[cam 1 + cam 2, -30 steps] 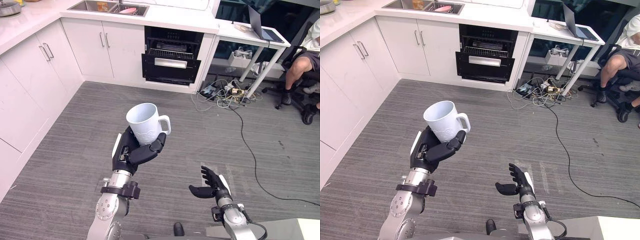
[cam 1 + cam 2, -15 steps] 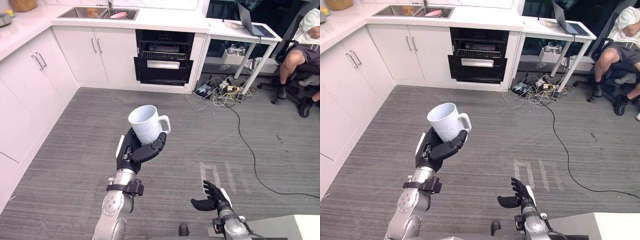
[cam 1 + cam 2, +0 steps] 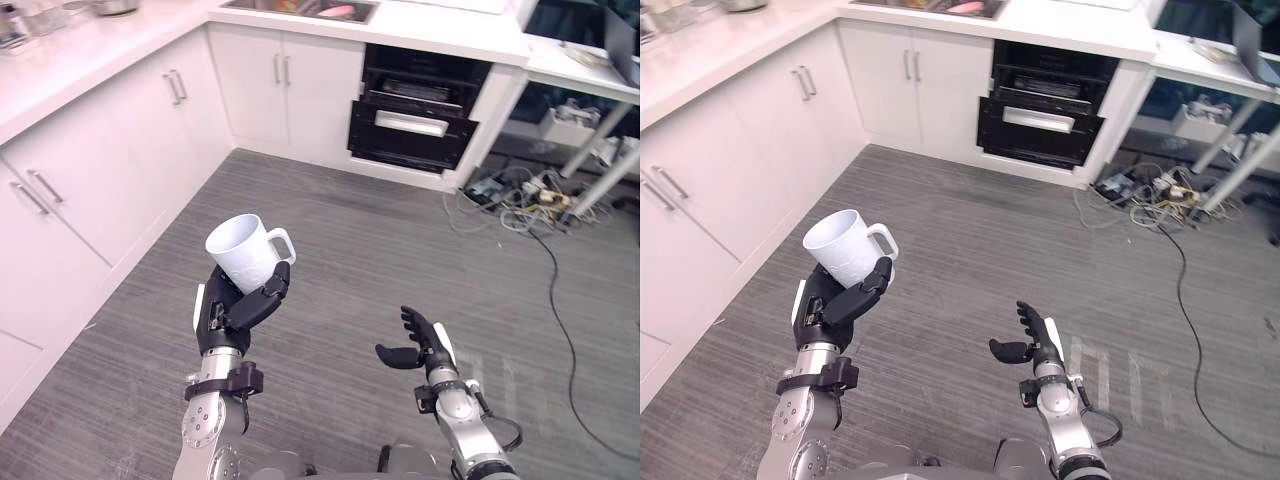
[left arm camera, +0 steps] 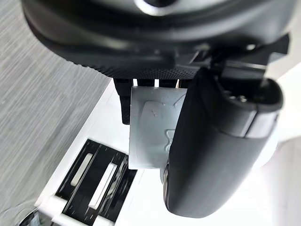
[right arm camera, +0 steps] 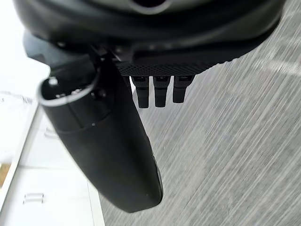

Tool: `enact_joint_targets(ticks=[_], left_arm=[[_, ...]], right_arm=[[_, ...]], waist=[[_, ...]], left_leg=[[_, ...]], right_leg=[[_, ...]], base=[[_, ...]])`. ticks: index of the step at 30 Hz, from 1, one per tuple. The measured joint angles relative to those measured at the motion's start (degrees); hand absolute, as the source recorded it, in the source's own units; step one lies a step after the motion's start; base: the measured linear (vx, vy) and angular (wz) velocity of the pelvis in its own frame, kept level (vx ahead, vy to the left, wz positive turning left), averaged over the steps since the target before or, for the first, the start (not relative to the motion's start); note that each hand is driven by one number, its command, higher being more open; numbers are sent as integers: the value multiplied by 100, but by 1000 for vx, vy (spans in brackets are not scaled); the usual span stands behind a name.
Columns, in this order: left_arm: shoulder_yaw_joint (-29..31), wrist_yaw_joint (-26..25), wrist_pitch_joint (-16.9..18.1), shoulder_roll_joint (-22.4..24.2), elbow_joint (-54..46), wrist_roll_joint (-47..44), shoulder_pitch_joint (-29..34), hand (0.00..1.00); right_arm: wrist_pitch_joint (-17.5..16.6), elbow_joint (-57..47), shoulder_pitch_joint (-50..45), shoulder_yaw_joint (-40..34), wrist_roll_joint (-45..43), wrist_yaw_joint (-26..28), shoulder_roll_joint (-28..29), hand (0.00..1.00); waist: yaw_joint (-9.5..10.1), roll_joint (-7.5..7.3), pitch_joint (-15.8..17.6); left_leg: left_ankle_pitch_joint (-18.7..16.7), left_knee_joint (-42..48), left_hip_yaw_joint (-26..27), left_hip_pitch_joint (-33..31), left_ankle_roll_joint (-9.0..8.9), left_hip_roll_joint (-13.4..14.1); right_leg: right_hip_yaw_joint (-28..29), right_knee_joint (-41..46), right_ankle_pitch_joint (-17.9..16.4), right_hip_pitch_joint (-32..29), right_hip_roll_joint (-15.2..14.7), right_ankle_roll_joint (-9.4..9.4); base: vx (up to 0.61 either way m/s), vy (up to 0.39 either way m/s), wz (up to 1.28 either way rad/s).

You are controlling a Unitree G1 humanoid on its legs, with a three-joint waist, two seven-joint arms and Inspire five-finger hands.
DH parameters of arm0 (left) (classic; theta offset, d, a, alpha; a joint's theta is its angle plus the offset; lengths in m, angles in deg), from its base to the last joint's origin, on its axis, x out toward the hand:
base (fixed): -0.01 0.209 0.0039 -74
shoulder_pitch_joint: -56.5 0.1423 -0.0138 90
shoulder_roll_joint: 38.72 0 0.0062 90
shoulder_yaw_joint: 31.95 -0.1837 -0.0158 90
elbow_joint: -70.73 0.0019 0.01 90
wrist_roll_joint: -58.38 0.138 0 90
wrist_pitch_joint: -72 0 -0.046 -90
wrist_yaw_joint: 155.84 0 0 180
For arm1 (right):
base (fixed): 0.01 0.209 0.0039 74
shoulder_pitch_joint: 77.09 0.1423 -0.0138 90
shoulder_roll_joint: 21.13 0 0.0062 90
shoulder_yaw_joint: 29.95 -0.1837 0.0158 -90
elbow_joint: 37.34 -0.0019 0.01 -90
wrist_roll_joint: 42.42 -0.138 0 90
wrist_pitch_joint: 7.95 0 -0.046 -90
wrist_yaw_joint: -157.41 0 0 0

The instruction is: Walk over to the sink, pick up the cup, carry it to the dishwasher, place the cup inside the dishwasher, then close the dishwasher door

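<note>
Left eye view: the left hand is raised above the grey floor with its fingers and thumb curled round the lower body of the white cup. The cup sits on top of the hand, mouth up. Its long axis is close to upright and leans a little away from the wrist. Its handle sticks out sideways toward the right hand, clear of the fingers. The right hand hangs lower and well apart, with relaxed fingers and nothing in it. Far beyond both hands' fingertips, the dark dishwasher stands under the white counter, with a rack showing above its door panel. White cabinets run along the outer side of the left hand.

Right eye view: the same layout, with the cup's handle still turned to the right hand's side.

Left wrist view: the thumb lies across the cup's white wall. The wall carries a raised marking, which I cannot read.

Right wrist view: the fingers point out straight over the floor, touching nothing.
</note>
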Motion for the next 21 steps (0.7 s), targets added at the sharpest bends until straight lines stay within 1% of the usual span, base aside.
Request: enact_joint_targets(ticks=[1, 2, 3, 4, 5, 6, 7, 8, 9, 10, 11, 12, 13, 14, 15, 16, 17, 18, 19, 20, 21], left_arm=[[-103, -52, 1, -79, 6, -1, -29, 30], [-220, -72, 2, -155, 10, 0, -57, 30], [-284, -81, 2, -165, 13, 1, -87, 30], [-389, -88, 2, -149, 36, 2, -182, 30], [-523, -90, 5, -130, 115, 6, -346, 30], [-676, -89, 4, -121, 182, 35, -531, 30], [-731, -79, 14, -72, 286, 51, -647, 30], [-775, -69, -21, 31, 454, 59, -805, 30], [-807, -69, -38, 59, 513, 59, -833, 30], [-851, -66, -43, 102, 588, 59, -823, 30], [-884, -23, -36, 167, 564, 56, -717, 30], [-880, 9, -25, 147, 512, 54, -658, 30], [-872, 43, 16, 117, 463, 49, -595, 30], [-877, 58, 12, 105, 458, 48, -592, 30], [-917, 70, 2, 50, 460, 48, -590, 30], [-966, 93, -3, 19, 461, 45, -583, 30], [-967, 147, -11, 19, 476, 43, -577, 30], [-961, 148, -12, 19, 479, 45, -578, 30], [-959, 150, -13, 17, 483, 44, -578, 30], [-956, 154, -11, 15, 480, 45, -579, 30], [-955, 154, -11, 15, 476, 47, -583, 30]], right_arm=[[-1, -70, 4, -11, -2, -2, -13, 90], [1, -115, 2, -15, -8, -6, -35, 90], [3, -155, 0, -19, -9, -11, -61, 90], [5, -260, -4, -40, -9, -19, -124, 90], [6, -399, -27, -119, -9, -29, -178, 90], [7, -620, -66, -219, -9, -51, -216, 90], [5, -746, -25, -267, -7, -71, -319, 90], [8, -822, 46, -295, -6, -83, -390, 90], [8, -851, 54, -310, -6, -83, -406, 90], [8, -958, -50, -328, -10, -90, -429, 90], [1, -1327, -353, -240, -15, -141, -428, 90], [-13, -1513, -459, -180, -18, -179, -391, 90], [-75, -1684, -533, -124, -23, -231, -366, 90], [-111, -1774, -532, -101, -60, -271, -303, 90], [-120, -1779, -524, -100, -67, -314, -240, 90], [-120, -1769, -513, -94, -71, -337, -228, 90], [-122, -1674, -456, -88, -73, -337, -232, 90], [-121, -1599, -405, -88, -72, -337, -231, 90], [-122, -1491, -348, -103, -72, -336, -240, 90], [-122, -1404, -312, -126, -72, -334, -263, 90], [-121, -1375, -307, -139, -71, -332, -274, 90]], waist=[[-49, 33, 89], [-161, 53, 135], [-216, 53, 135], [-297, 80, 151], [-387, 118, 172], [-443, 130, 173], [-404, 350, 200], [-435, 443, 196], [-453, 450, 203], [-516, 475, 218], [-546, 527, 230], [-466, 507, 236], [-402, 519, 244], [-354, 539, 250], [-289, 502, 272], [-221, 464, 296], [-127, 421, 325], [-106, 386, 347], [-84, 307, 395], [-59, 299, 400], [-62, 304, 397]], left_leg=[[9, -179, -165, 248, -74, 2], [15, -416, -358, 518, -98, 16], [17, -540, -463, 653, -110, 17], [-5, -685, -659, 803, -149, 38], [-41, -798, -873, 944, -215, 72], [-133, -803, -1014, 1047, -384, 121], [-244, -712, -1065, 1098, -567, 328], [-80, -322, -1025, 1058, -943, 454], [59, -71, -974, 1063, -1008, 473], [295, 595, -818, 962, -1175, 553], [1229, 2272, -192, 410, -1094, 871], [1658, 2899, 113, 156, -1025, 1113], [1577, 3695, 521, -207, -894, 1472], [1219, 4419, 782, -759, -729, 1833], [984, 4589, 950, -1095, -668, 1946], [767, 4497, 1126, -1371, -646, 2005], [537, 4051, 1281, -1685, -717, 1973], [469, 3677, 1335, -1798, -729, 1896], [453, 2588, 1340, -1923, -804, 1642], [584, 1456, 1223, -1980, -921, 1399], [728, 992, 1118, -2013, -954, 1301]], right_leg=[[-4, -399, 15, -91, 194, 19], [18, -958, 144, -171, 360, 26], [40, -1289, 301, -240, 436, 23], [128, -1738, 757, -327, 562, -32], [237, -2102, 1196, -339, 673, -19], [372, -2413, 1972, -309, 769, -106], [258, -2308, 2006, -224, 903, -228], [101, -1892, 1565, -139, 917, -332], [24, -1731, 1388, -41, 909, -355], [-156, -1695, 1175, 281, 911, -395], [-312, -2002, 944, 968, 1051, -505], [-268, -2181, 853, 1224, 1107, -531], [-185, -2469, 787, 1587, 1239, -501], [-159, -2823, 775, 2000, 1348, -521], [-119, -3065, 776, 2298, 1340, -519], [-50, -3254, 777, 2552, 1292, -517], [30, -3437, 771, 2836, 1181, -510], [57, -3515, 768, 2965, 1100, -507], [85, -3586, 702, 3168, 900, -416], [147, -3596, 542, 3334, 716, -293], [173, -3596, 432, 3419, 637, -198]], base=[[387, -55, 67], [417, -71, 78], [483, -112, 87], [539, -156, 94], [680, -220, 120], [587, -210, 96], [707, -231, 74], [584, -190, 40], [573, -189, 57], [559, -215, 69], [548, -201, 55], [550, -184, 20], [422, -124, -14], [506, -134, -12], [581, -116, -11], [557, -34, -18], [461, 30, -22], [449, 101, -24], [443, 163, -27], [444, 186, -28], [452, 233, -31]])
